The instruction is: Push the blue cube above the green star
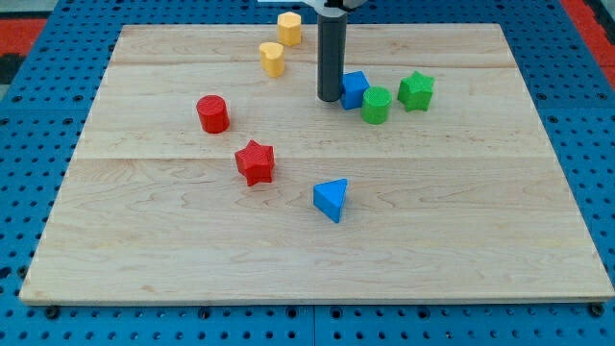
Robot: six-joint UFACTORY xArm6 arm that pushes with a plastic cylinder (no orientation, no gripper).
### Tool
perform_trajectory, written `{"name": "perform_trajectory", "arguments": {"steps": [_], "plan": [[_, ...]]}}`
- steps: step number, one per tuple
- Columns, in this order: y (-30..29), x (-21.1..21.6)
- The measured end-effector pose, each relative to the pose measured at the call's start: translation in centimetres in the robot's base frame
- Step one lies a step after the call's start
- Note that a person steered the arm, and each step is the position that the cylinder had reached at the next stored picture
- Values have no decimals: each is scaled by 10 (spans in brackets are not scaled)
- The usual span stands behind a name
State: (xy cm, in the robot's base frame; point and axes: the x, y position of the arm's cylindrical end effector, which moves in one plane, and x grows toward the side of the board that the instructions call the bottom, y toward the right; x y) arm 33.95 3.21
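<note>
The blue cube [355, 89] sits on the wooden tabletop [461, 211] in the upper middle of the view, with the tip [330, 99] of the dark rod right at its left side, touching or nearly so. The arm carries no gripper, only this rod, so there is nothing to be open or closed.

No containers show; every block lies straight on the tabletop.

From the view's left: a red cylinder [212, 113] stands alone left of centre. Below and to the right of it lies a red star [256, 161]. Above these, near the view's top, are two yellow blocks: one [272, 59] lower and to the left, the other [289, 28] higher, close to the tabletop's far edge and just left of the rod. The lower one is a heart, the higher one a hexagon. A blue triangular block [332, 199] lies well below the rod, near the middle of the tabletop.

Just right of the blue cube, and slightly lower, a green cylinder [376, 105] touches or almost touches it. The green star [416, 90] lies just beside that cylinder on the right, about level with the blue cube. The green cylinder thus stands between the cube and the star.
</note>
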Motion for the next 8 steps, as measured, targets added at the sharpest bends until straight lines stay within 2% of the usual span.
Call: {"name": "perform_trajectory", "arguments": {"steps": [6,8], "plan": [[74,0],[74,0]]}}
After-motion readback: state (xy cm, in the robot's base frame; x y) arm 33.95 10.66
